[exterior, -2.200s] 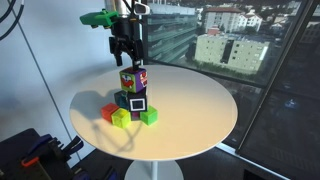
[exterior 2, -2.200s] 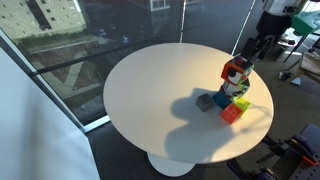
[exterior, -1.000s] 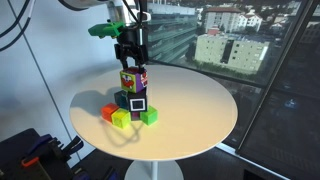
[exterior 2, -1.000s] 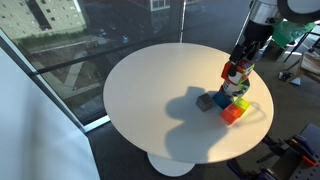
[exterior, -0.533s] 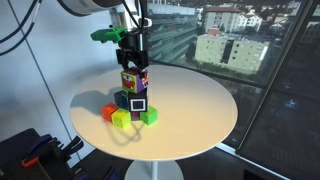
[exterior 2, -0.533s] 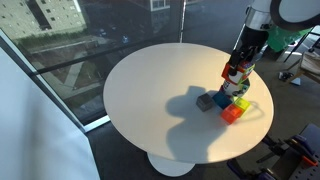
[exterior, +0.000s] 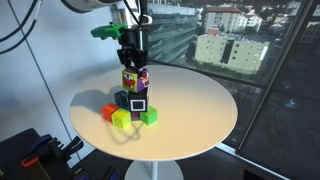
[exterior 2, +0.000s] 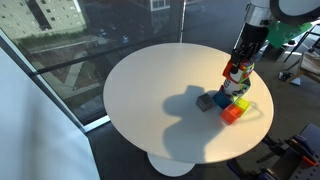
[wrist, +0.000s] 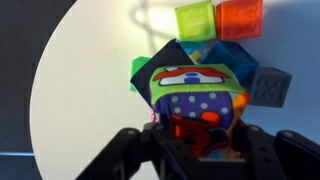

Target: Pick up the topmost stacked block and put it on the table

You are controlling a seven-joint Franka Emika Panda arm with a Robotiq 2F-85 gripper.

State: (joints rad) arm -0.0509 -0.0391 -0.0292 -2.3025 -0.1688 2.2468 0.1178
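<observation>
Grasp step: my gripper (exterior: 134, 66) straddles the topmost stacked block (exterior: 134, 79), can't tell if clamped. Next I squeeze, lift, place on counter (exterior: 200, 110).

topmost block (wrist: 195, 98) centre | end effector (wrist: 198, 142) straddles it, contact unclear | green cube (wrist: 197, 18), orange cube (wrist: 238, 17) beyond
</observation>
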